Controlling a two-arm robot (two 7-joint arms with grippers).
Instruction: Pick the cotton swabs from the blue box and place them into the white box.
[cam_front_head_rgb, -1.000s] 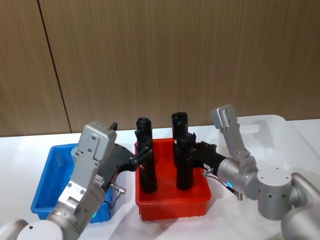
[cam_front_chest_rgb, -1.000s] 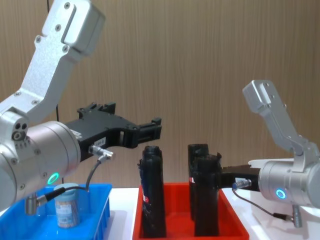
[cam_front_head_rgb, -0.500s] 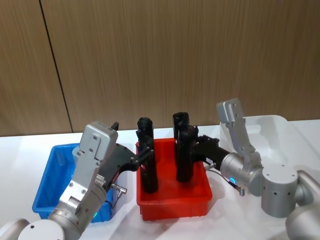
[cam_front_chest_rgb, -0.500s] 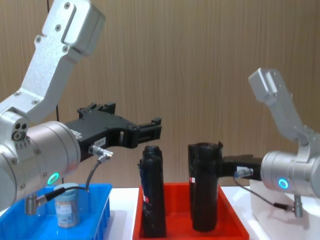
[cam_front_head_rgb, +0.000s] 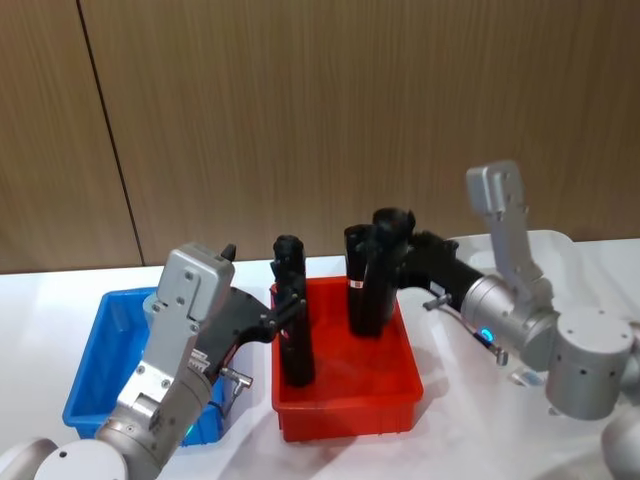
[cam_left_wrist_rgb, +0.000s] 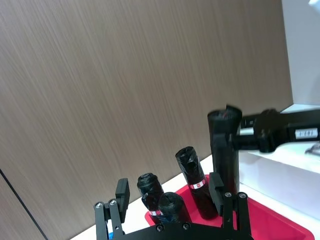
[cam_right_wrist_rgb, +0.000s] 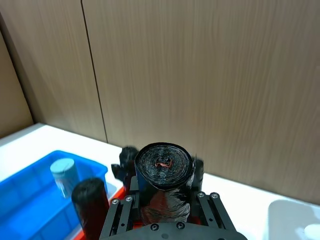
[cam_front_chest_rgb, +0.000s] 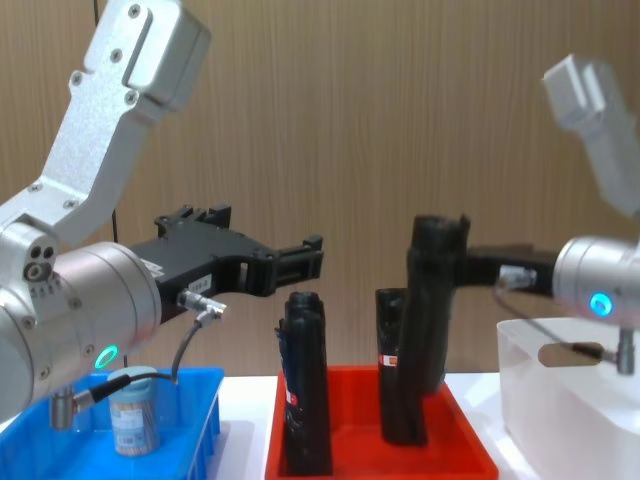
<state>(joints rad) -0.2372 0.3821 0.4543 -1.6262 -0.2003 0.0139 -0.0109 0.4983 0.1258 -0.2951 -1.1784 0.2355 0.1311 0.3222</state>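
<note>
Right gripper (cam_front_chest_rgb: 455, 265) is clamped on a black roll (cam_front_chest_rgb: 432, 300), holding it upright and lifted above the red bin (cam_front_head_rgb: 345, 385), its lower end inside the bin's rim in the chest view. From the right wrist view the roll's round top (cam_right_wrist_rgb: 163, 165) sits between the two fingers. Just beside the held roll, another black roll (cam_front_chest_rgb: 396, 365) stands in the red bin; a further pair of rolls (cam_front_chest_rgb: 305, 385) stands farther toward the left arm's side.

White box (cam_front_chest_rgb: 560, 400) sits below and just to the outer side of the right gripper, beside the red bin.

Left gripper (cam_front_chest_rgb: 300, 262) hangs in the air over the gap between the blue box (cam_front_head_rgb: 105, 350) and the red bin, fingers apart, gripping nothing; in the left wrist view its two finger tips (cam_left_wrist_rgb: 122, 192) stand wide of each other.

One tub of cotton swabs (cam_front_chest_rgb: 133, 410) stands upright in the blue box, below and behind the left gripper, not touched. It also shows as a pale-lidded tub (cam_right_wrist_rgb: 64, 175) in the right wrist view.
</note>
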